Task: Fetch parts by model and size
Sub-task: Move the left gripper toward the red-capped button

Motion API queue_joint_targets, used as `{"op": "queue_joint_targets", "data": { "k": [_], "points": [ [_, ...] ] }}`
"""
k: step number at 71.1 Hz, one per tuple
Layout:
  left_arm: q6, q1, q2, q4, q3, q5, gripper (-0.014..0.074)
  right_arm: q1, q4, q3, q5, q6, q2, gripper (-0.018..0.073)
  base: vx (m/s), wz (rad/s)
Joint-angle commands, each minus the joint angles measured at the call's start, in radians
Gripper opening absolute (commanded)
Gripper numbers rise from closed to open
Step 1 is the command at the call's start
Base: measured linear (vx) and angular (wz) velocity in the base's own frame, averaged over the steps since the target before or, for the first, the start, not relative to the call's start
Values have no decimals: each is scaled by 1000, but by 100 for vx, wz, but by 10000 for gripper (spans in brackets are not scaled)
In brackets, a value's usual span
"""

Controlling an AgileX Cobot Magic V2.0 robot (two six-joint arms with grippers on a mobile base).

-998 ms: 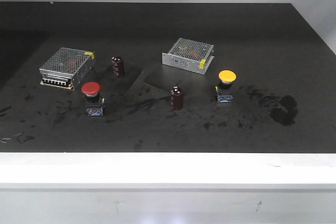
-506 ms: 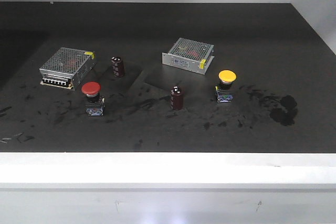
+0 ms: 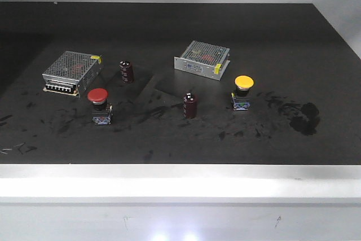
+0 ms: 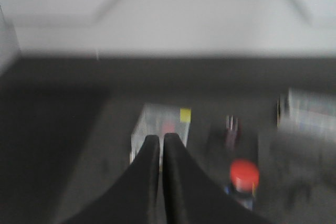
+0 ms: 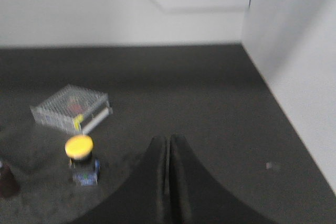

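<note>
Red-capped push-button switch (image 3: 98,105): left of centre in the front view, upright on the scuffed dark mat (image 3: 169,139), just below a mesh-covered metal box (image 3: 72,71).
Yellow-capped push-button switch (image 3: 243,92): right of centre, upright.
Smooth domed plastic caps, wider than the blocky dark bases. Likely light, rigid, top-heavy, apt to tip.
Best taken across the flat base sides, under the cap.
Left gripper (image 4: 160,140), right gripper (image 5: 168,141): fingers pressed together, empty.
</note>
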Motion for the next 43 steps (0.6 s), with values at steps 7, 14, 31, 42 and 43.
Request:
{"op": "queue_joint_targets", "data": {
  "k": [7,14,31,42,43],
  "points": [
    [-8,-10,49,-7,-33,30,-6,0,1,-34,43,-3,45,-10,0,0],
    [-8,-10,56,-8,-33,30,-6,0,0,-34,80,-3,65,-10,0,0],
    [-6,-10,57,-7,-33,89,-3,0,-2,-34,97,-6,70,-5,0,0],
    [19,-11,66,-8,-35,85,45,0,1,-34,96,-6,70,62,0,0],
    [19,-11,66,-8,-35,83,55,0,1,-34,97,-6,70,74,0,0]
  ]
}}
